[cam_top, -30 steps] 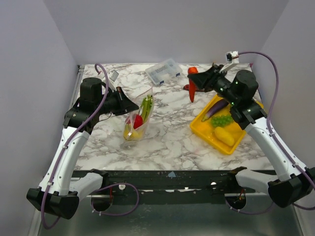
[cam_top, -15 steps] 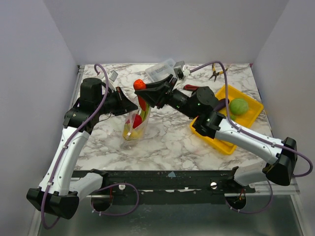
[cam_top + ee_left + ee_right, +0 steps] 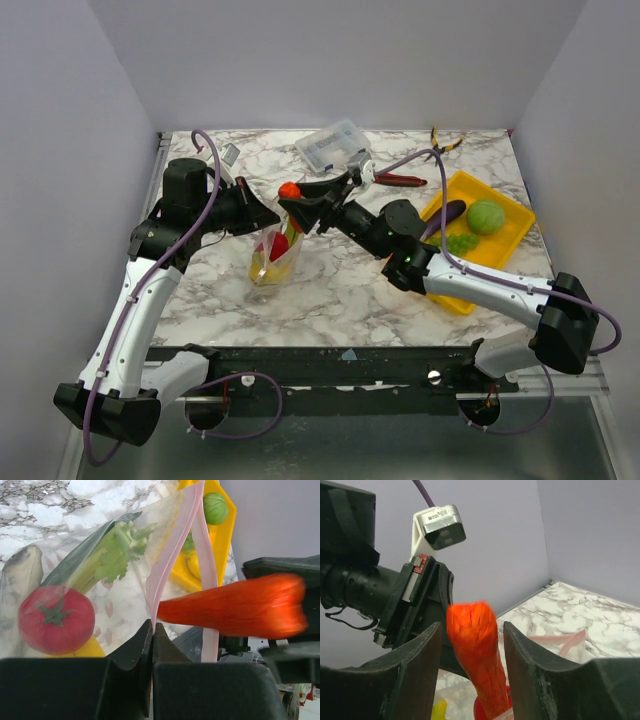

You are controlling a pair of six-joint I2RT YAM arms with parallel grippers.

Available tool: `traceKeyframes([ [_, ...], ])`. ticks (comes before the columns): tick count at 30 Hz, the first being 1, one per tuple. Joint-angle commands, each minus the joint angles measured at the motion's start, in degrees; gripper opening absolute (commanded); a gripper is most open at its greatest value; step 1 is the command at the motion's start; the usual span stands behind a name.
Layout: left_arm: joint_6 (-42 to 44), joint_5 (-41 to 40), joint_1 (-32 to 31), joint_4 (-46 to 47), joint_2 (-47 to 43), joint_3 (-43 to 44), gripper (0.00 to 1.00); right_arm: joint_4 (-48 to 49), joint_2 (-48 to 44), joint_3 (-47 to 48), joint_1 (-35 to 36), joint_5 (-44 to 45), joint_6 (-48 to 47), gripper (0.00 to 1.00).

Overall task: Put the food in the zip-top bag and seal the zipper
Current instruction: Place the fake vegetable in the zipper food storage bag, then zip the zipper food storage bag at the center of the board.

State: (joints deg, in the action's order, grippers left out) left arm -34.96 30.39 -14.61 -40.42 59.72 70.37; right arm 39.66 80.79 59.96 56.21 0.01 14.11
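1. Left gripper [image 3: 151,630]: jaws pressed together, pinching the pink-red zipper [image 3: 172,555] at one lip of the zip-top bag [image 3: 125,605]. The bag hangs from this grip with its mouth open.
2. Right gripper [image 3: 471,627]: jaws spread. The orange-red food piece [image 3: 475,655] stands between the 2 fingers, with a gap visible on each side.
3. Food piece position: its tapered tip is at the bag mouth, just beside the pinched zipper lip.
4. Bag contents: red tomato [image 3: 56,619], celery stalk [image 3: 117,555] and a yellow piece.
5. Yellow tray [image 3: 505,240]: holds the green ball [image 3: 485,216] and eggplant [image 3: 443,217].
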Motion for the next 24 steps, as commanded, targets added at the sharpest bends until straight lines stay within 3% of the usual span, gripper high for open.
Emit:
traceKeyframes([
  [1,0.86,-1.23,0.20,-0.79,-0.86,1.27,0.00,3.61,-1.23,-2.23,0.34,2.90,1.74,0.58],
  [5,0.95,-1.39,0.20,-0.82,-0.84,1.25,0.00,-2.15,-3.18,-1.19,0.40,4.67,3.74,0.71],
  [8,0.95,-1.21,0.20,-0.66,-0.83,1.34,0.00,-9.39,-4.43,1.39,0.42,7.88,5.50,0.74],
  [12,0.95,-1.86,0.21,-1.02,-1.06,1.44,0.00,-28.12,-4.12,9.76,0.40,12.49,9.27,0.76],
  [16,0.43,-3.35,0.20,-0.87,-1.74,0.89,0.00,-41.78,-3.94,13.37,0.40,10.77,11.31,0.77],
  [24,-2.08,-8.65,0.20,-0.47,-3.94,-0.81,0.00,-46.89,-9.70,6.25,5.12,16.92,16.37,0.79],
])
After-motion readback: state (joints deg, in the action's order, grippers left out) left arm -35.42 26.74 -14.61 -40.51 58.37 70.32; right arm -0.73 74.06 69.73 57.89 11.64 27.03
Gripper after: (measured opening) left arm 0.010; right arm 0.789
